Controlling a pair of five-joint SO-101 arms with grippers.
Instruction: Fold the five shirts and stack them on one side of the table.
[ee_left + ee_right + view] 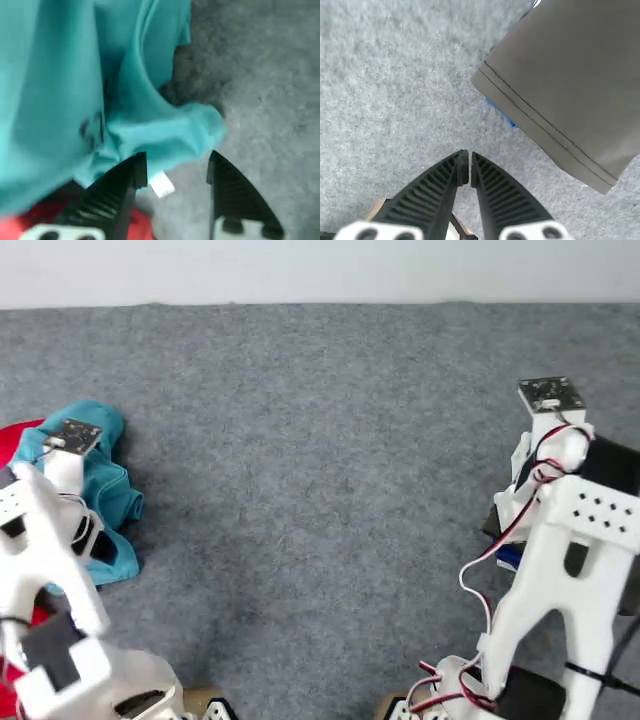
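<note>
Teal shirt (105,490): bunched at left edge of counter (330,460), long axis far-to-near, overlying red shirt (15,435).
Left tool (176,160): released, jaws straddling the teal hem.
Right tool (470,157): clenched, beside hemmed corner of grey shirt (570,85).
Spacing: teal and grey shirts well apart, at opposite edges.

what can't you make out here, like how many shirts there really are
- High view: the left arm covers part of the teal shirt and much of the red shirt, which the picture's edge also cuts off.
- High view: the right arm hides most of the blue garment.
- Right wrist view: the grey shirt lies over the blue garment, so its shape is hidden.
- Five shirts cannot be counted.
</note>
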